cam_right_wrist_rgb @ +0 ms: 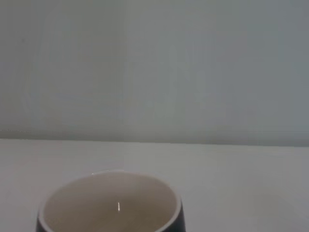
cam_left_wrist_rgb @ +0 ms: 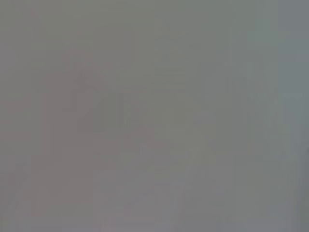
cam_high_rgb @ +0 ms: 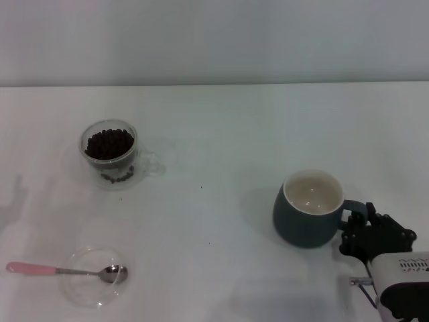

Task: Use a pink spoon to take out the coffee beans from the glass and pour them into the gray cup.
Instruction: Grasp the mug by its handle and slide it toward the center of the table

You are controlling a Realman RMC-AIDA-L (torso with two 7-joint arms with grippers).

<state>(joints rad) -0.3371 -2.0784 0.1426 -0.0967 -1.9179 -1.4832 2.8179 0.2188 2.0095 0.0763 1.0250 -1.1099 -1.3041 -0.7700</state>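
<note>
- Plain white desk (cam_high_rgb: 221, 134) under a pale wall; bare apart from the task's things.
- Right hand (cam_high_rgb: 365, 231) sits at the desk's near right corner, its black fingers right by the handle of the gray cup (cam_high_rgb: 310, 216). Can't tell how far open it is or whether it actually grips the handle; touching or just beside.
- Right wrist view looks over the gray cup's rim (cam_right_wrist_rgb: 110, 203) w/ the cream inside showing, no beans in it.
- Left hand not in view; left wrist view shows only flat gray, nothing readable.
- Outward from the cup: glass (cam_high_rgb: 110, 155) stands well apart, far left, upright, coffee beans (cam_high_rgb: 109, 143) heaped in the inner wall, a few more lower down btw the walls or at the base, hard to say which.
- Pink spoon (cam_high_rgb: 67, 270) lies near left, bowl resting in a flat clear dish (cam_high_rgb: 84, 290), pink handle sticking out over the dish edge toward the left, onto or just over the desk.
- Step, as I read it: very start. Spoon untouched, cup w/o beans; right hand is at the cup's handle, maybe to move it.
- Next move prob. calls for the right hand to shift the cup to the left by its handle, and later for the left arm to come in low over the spoon handle, pinch the slim pink end clear of the dish rim, lift level, then carry it up to the glass.
</note>
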